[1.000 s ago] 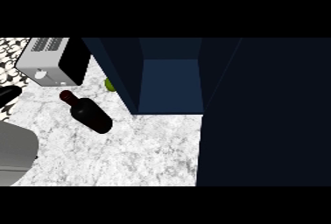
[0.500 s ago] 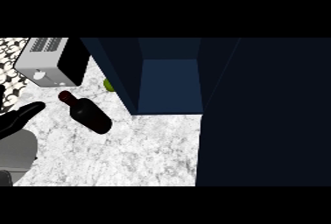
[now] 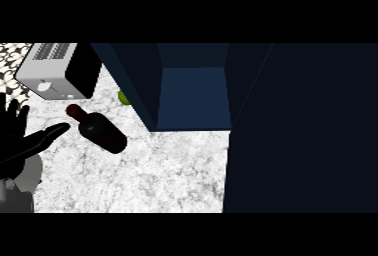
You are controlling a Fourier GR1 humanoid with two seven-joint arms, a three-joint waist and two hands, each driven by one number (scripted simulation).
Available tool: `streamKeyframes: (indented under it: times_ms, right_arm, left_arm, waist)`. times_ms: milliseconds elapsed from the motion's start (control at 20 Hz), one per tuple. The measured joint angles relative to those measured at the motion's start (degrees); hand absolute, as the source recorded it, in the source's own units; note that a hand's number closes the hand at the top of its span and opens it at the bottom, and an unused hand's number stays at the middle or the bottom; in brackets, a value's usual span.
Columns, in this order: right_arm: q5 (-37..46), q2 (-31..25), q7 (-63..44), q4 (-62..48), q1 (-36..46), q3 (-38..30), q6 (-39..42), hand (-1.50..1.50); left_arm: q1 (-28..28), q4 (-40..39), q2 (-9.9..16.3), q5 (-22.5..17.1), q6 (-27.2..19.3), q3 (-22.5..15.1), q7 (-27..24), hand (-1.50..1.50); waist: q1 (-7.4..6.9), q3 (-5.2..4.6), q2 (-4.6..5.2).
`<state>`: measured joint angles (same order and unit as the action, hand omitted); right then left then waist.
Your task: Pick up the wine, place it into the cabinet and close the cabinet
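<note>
One view only, from the head, is looking steeply down on the marbled counter (image 3: 148, 175). The wine bottle (image 3: 102, 132) is standing upright there, seen from above at a slant, dark body toward the lower right and its red-capped neck pointing up-left toward the toaster (image 3: 59, 70), which is sitting at the counter's far left corner. Standing upright like this, the bottle is probably calling for a grasp across its body rather than around the neck. The cabinet (image 3: 193, 100) is standing just right of the bottle with its blue interior showing, so it is evidently open and waiting to receive the wine; the dark panel (image 3: 303, 130) filling the right side is likely its door, swung toward the viewer. A small green object (image 3: 124, 98) is peeking out beside the cabinet's left wall, too hidden to name. The left hand (image 3: 22, 140) is showing at the left edge, spread wide and holding nothing, fingers up and thumb pointing toward the bottle, near it but apart from it. The right hand is not showing at all.
</note>
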<state>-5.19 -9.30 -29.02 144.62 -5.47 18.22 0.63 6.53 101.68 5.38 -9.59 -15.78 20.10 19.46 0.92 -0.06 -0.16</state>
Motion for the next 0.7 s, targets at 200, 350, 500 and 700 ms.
streamKeyframes:
  times_ms: [200, 350, 500, 700]
  right_arm:
    - [0.1, 0.0, -0.3, 0.1, -0.1, 0.8, -0.4, -1.5]
    - [0.1, -0.2, -0.7, 0.2, 0.0, 0.9, -0.6, -1.5]
    - [0.3, 0.1, -0.2, 0.1, -0.1, 1.5, -0.9, -1.5]
    - [0.4, -0.1, 0.2, 0.2, -0.5, 2.0, -1.1, -1.5]
  left_arm:
    - [-0.9, -5.3, -0.6, -0.4, 1.5, 0.9, -5.1, -1.5]
    - [-0.1, -9.1, -0.9, -0.3, 1.5, 1.1, -7.5, -1.5]
    - [0.4, -14.5, 0.1, -1.4, 3.2, 2.7, -10.7, -1.5]
    - [1.0, -20.2, -0.9, -1.4, 4.0, 2.7, -15.1, -1.5]
  waist:
    - [0.2, -0.01, -0.01]
    - [0.27, 0.0, -0.01]
    - [0.27, -0.01, 0.02]
    - [0.41, -0.01, 0.02]
